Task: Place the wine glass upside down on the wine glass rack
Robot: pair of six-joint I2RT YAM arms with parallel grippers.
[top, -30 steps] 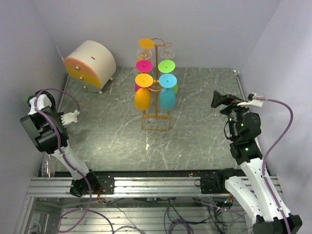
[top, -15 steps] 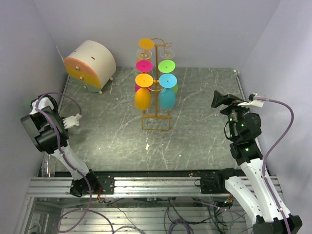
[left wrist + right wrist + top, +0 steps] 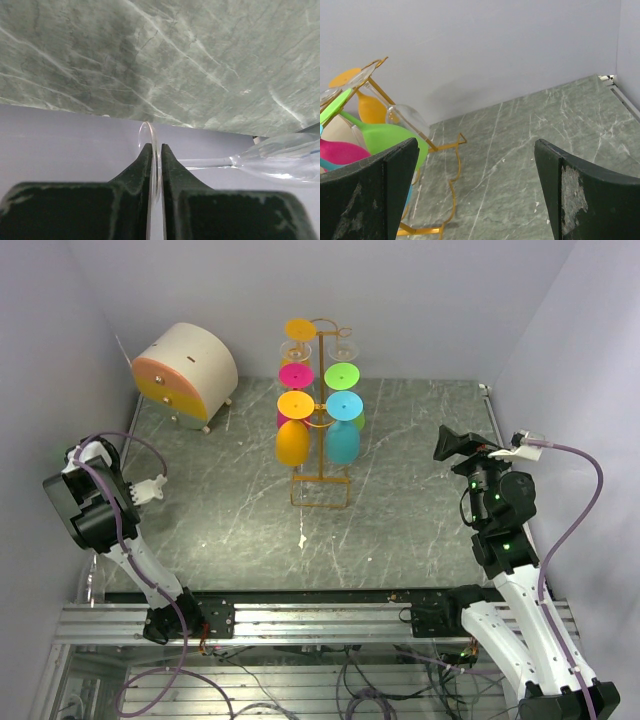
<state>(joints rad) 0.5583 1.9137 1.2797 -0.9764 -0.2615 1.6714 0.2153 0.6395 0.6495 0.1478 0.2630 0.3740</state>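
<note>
Jaws of left gripper [image 3: 155,152], apart a second ago, now clamp the foot disc of the clear stemmed wine glass [image 3: 280,160]. It lies at the left edge of the green marble table [image 3: 400,490], well apart from the orange-yellow wire rack [image 3: 320,502]. Grasp looks done, lift next. Right gripper [image 3: 475,190] gapes wide, holding nothing.

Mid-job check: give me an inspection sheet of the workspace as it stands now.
Surface: green marble table, one small pale scrap in front of the rack.
Job's things: wine glass rack upright, hung with coloured glasses; clear wine glass lying sideways at the left wall.
Clutter: round cream drawer box, far left.
Grippers: left gripper fingers pinch the clear glass's foot; right gripper open, empty.
Cables: purple cables along both arms, loose wires below the rail.
Surroundings: plain pale walls.
</note>
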